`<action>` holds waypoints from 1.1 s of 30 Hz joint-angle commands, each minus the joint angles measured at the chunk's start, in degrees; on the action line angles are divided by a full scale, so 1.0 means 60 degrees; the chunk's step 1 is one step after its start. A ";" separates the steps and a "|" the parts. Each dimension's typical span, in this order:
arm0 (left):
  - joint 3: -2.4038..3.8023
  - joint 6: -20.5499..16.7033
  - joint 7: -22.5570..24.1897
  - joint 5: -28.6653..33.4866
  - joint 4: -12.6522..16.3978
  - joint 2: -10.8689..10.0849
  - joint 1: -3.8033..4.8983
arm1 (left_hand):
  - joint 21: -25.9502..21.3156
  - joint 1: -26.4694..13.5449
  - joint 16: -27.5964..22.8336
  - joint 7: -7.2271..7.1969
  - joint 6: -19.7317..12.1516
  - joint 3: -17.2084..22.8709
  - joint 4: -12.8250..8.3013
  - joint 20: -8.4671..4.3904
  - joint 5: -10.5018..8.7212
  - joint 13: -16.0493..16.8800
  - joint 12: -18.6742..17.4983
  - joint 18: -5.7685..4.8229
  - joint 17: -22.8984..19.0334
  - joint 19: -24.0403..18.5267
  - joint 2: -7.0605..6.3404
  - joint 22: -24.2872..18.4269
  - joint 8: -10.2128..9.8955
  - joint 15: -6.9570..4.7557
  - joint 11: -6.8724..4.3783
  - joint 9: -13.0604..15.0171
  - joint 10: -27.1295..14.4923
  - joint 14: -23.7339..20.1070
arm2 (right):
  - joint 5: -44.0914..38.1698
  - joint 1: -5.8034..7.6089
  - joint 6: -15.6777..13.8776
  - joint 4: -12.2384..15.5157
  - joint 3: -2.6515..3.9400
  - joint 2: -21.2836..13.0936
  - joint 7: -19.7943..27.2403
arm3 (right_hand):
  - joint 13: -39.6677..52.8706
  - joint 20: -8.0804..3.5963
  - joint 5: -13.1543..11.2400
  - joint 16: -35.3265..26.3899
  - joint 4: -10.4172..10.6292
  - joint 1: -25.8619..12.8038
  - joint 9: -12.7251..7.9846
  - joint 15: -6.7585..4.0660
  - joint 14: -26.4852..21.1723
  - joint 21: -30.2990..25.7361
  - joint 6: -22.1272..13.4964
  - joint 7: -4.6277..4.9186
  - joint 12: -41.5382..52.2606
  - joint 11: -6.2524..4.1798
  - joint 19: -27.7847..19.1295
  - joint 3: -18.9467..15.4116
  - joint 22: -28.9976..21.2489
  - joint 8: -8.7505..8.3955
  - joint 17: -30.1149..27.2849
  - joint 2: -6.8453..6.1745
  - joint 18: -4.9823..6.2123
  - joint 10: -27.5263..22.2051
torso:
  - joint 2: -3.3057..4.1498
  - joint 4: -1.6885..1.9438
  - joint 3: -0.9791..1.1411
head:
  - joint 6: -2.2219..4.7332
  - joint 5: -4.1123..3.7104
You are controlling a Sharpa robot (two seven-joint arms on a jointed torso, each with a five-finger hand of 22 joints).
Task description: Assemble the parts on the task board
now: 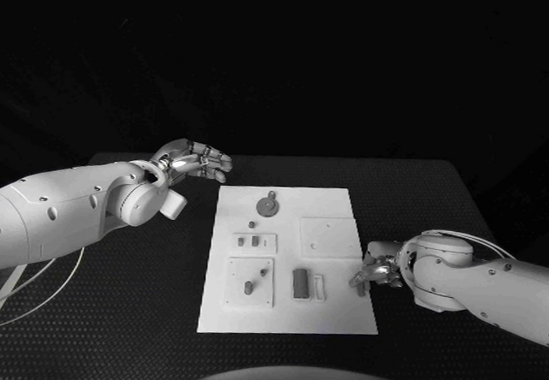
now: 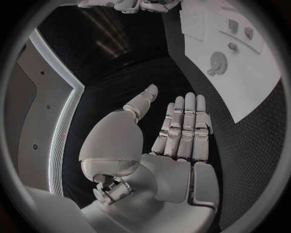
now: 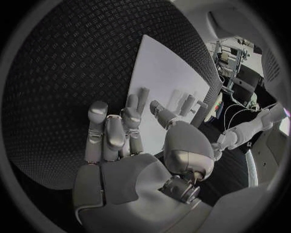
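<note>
Task board [image 1: 323, 317], a white plate, lies in the middle of the black table [image 1: 120, 319], its long sides running away from the robot. Small grey parts sit on it: a round part [image 1: 267, 206] with a short stem near the far edge, two small pieces [image 1: 249, 239] below it, a dark bar [image 1: 300, 283] and a pale one [image 1: 320, 286] toward the near edge beside a square panel [image 1: 250, 281] holding two pegs.

The right hand [image 1: 376, 273] hovers just off the board's right edge, level with the dark bar, fingers loosely apart and holding a slim grey bar. The left hand [image 1: 200, 160] hovers off the board's far left corner, fingers straight and together, thumb apart, holding nothing.

A slim grey bar is in the right hand, so the work seems to be at the carry-and-place step. Next, the right hand would likely need to move inward over the edge and bring the slim bar to the pale empty frame.
</note>
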 commanded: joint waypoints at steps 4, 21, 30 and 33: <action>0.0006 0.0152 0.0119 0.0053 0.0030 -0.0006 0.0008 | 0.0025 -0.0108 -0.0063 -0.0013 -0.0053 -0.0055 -0.0014 0.0013 0.0038 -0.0017 0.0030 0.0006 0.0012 -0.0032 -0.0010 -0.0013 0.0048 0.0031 0.0012 -0.0009 -0.0075 0.0022 | -0.0896 -0.0210 0.0186 -0.0125 -0.0113 0.0099 -0.0223 | 0.0022 0.0018 0.0049 0.0041 -0.0224 0.0183 -0.0157 -0.0020 0.0007 0.0023 -0.0056 0.0012 0.0038 0.0000 -0.0003 0.0082 0.0115 -0.0078 -0.0002 0.0210 0.0356 0.0043 | 0.0000 0.0004 0.0003 | 0.0000 -0.0002; 0.0006 0.0131 0.0115 0.0053 0.0050 -0.0042 0.0008 | 0.0028 -0.0110 -0.0070 -0.0014 -0.0052 -0.0053 -0.0016 0.0013 0.0038 -0.0017 0.0032 0.0008 0.0026 -0.0032 0.0000 -0.0013 0.0051 0.0030 0.0011 -0.0009 -0.0073 0.0025 | -0.1055 -0.0212 0.0344 -0.0027 -0.0138 0.0190 -0.0276 | -0.0070 0.0027 0.0049 -0.0034 -0.0999 0.1276 -0.0234 0.0053 -0.0130 0.0032 -0.0368 0.0145 -0.0179 0.0126 -0.0091 0.0145 0.0130 -0.0366 -0.0276 0.0240 0.0356 -0.0075 | -0.0004 0.0010 -0.0003 | 0.0107 -0.0057; 0.0006 0.0117 0.0121 0.0053 0.0057 -0.0038 0.0009 | 0.0030 -0.0112 -0.0074 -0.0014 -0.0052 -0.0053 -0.0018 0.0013 0.0038 -0.0016 0.0034 0.0009 0.0034 -0.0031 0.0003 -0.0013 0.0052 0.0030 0.0010 -0.0009 -0.0072 0.0028 | 0.0452 -0.0210 -0.0332 -0.0046 -0.0136 0.0184 -0.0219 | -0.0067 0.0042 0.0050 -0.0002 -0.1022 0.2100 -0.0275 0.0099 -0.0111 0.0066 -0.0355 0.0167 -0.0183 0.0150 -0.0134 0.0014 0.0147 -0.0422 -0.0240 0.0404 0.0356 -0.0062 | -0.0008 0.0012 -0.0005 | 0.0102 -0.0042; 0.0006 0.0114 0.0123 0.0053 0.0060 -0.0038 0.0009 | 0.0031 -0.0111 -0.0075 -0.0014 -0.0050 -0.0052 -0.0019 0.0012 0.0038 -0.0016 0.0034 0.0010 0.0037 -0.0031 0.0003 -0.0013 0.0053 0.0029 0.0010 -0.0009 -0.0071 0.0028 | 0.0908 -0.0209 -0.0477 -0.0027 -0.0136 0.0169 -0.0226 | -0.0066 0.0044 0.0051 0.0009 -0.1023 0.2233 -0.0267 0.0094 -0.0103 0.0074 -0.0300 0.0147 -0.0179 0.0131 -0.0134 0.0004 0.0147 -0.0401 -0.0225 0.0551 0.0356 -0.0048 | -0.0008 0.0007 -0.0008 | 0.0117 -0.0047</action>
